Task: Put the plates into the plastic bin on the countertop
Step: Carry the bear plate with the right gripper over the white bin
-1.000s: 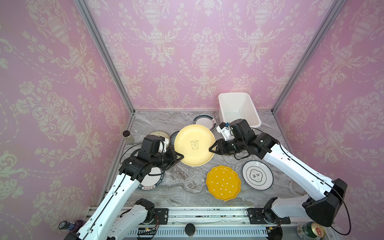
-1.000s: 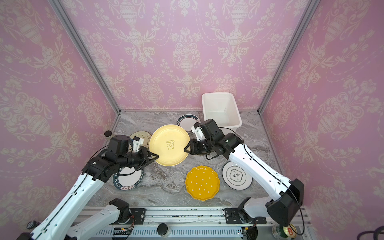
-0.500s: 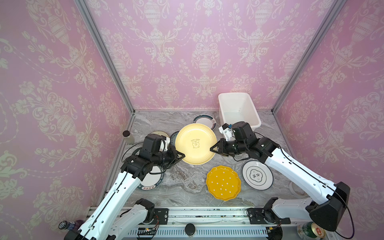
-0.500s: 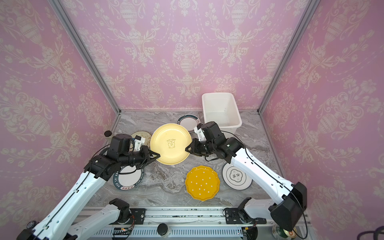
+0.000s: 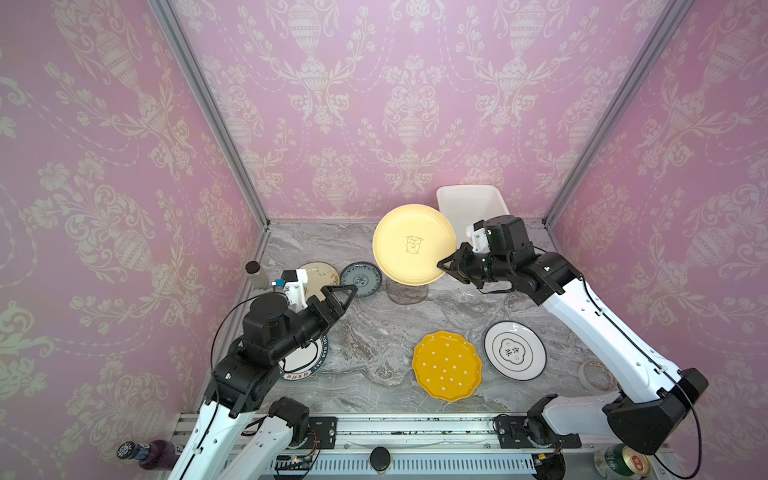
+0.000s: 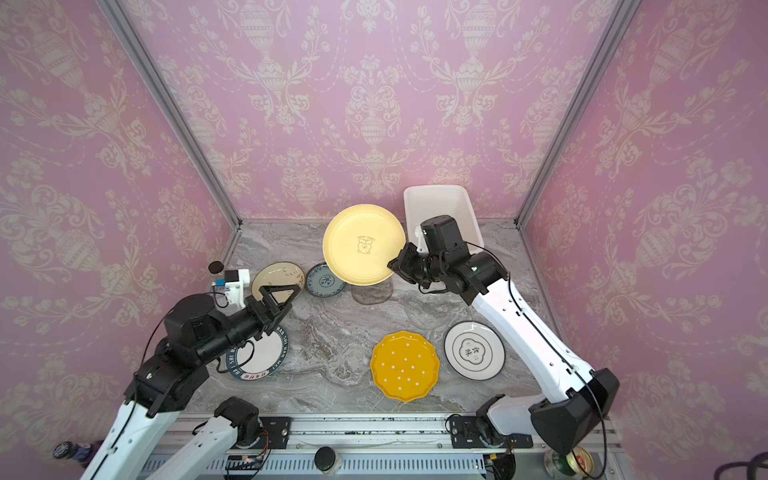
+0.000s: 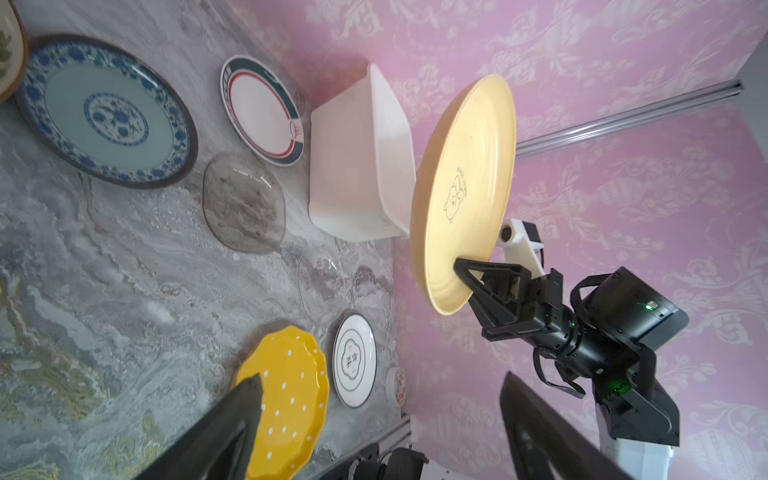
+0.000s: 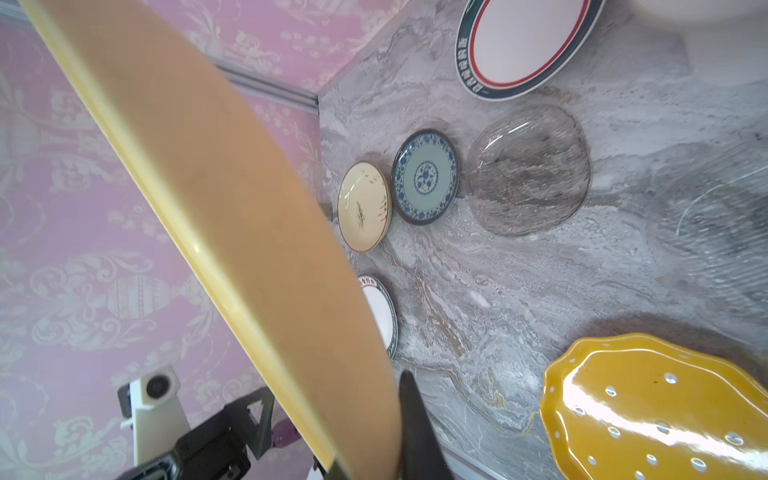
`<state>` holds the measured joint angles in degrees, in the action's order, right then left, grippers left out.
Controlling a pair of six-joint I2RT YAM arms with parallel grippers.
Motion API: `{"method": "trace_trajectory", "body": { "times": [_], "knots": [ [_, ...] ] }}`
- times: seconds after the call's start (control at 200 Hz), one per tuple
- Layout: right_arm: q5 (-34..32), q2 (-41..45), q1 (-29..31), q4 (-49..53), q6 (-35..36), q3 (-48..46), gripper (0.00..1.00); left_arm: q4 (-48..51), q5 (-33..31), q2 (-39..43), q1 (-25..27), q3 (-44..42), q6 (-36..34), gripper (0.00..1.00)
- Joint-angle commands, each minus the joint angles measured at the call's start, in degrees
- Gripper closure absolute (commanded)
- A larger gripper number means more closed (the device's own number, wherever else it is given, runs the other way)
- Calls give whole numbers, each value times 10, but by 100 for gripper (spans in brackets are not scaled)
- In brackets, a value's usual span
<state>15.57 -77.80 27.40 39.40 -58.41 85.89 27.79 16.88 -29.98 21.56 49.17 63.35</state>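
My right gripper (image 5: 445,266) clamped on the lower-right rim of the round pale yellow plate (image 5: 411,245), plate aloft mid-frame, tilted, printed face toward my top cameras, just left of the deep white plastic bin (image 5: 469,199), left gripper (image 5: 343,293) spread wide, empty, lower left

bin (image 5: 469,203) at back right of countertop (image 5: 374,316), raised plate (image 5: 411,245) just left of it, other plates (image 5: 446,365) in front

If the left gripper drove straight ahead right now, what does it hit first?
Probably the pale yellow plate held by the right gripper; the left gripper aims at it, though height is unclear.
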Motion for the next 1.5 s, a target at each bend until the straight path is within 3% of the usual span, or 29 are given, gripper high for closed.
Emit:
{"method": "trace_trajectory", "body": {
  "times": [0.0, 0.41, 0.791, 1.496],
  "knots": [
    [-36, -29, -37, -8, -71, 48, 100, -40, -96, 55, 0, -40, -25, 4],
    [-83, -200, -146, -95, -253, 146, 100, -44, -76, 18, 0, -94, -109, 5],
    [-109, -371, -194, -73, -287, 292, 100, -101, -62, -69, 1, -130, -124, 4],
    [-135, -448, -211, -46, -273, 270, 100, -110, -70, -79, 1, -156, -102, 4]
  ]
}}
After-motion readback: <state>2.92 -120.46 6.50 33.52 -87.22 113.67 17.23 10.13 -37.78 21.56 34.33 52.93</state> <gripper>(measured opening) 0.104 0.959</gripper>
